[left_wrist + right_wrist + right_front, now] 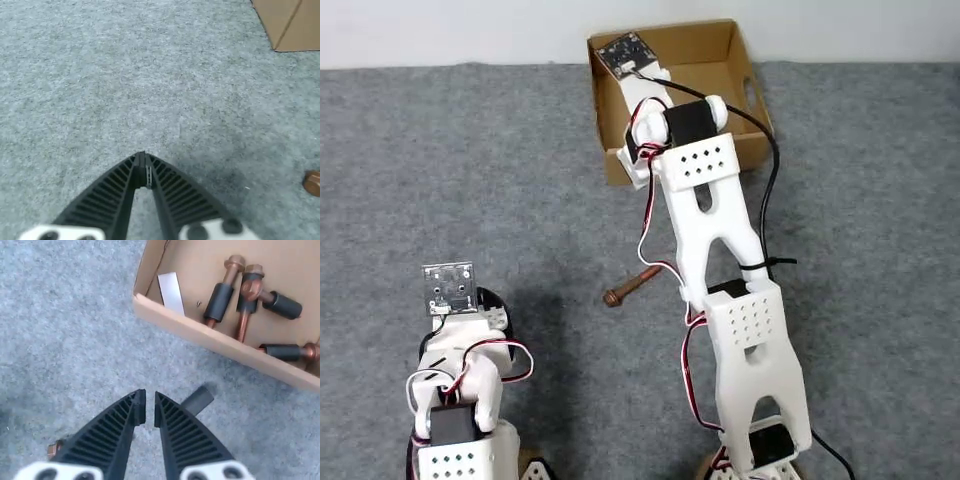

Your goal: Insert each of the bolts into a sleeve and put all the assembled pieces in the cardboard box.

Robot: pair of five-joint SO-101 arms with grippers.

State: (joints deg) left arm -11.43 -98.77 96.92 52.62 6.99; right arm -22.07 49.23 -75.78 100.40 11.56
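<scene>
Right gripper (150, 400) slightly parted, cardboard box (225, 347) holding sleeved bolts (220, 296) (copper-coloured)

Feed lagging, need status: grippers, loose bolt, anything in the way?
Left gripper shut, empty. Right gripper almost shut, empty, over loose bolt and sleeve on carpet near cardboard box. Assembled pieces inside. Nothing blocking.

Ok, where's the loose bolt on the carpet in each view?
High view: the bolt lies on the carpet beside the right arm, short of the cardboard box.
Left wrist view: its copper head at the frame edge, off to one side of the left gripper.
Right wrist view: its head peeks out beside the right gripper.
Shared landmark: the cardboard box.
</scene>
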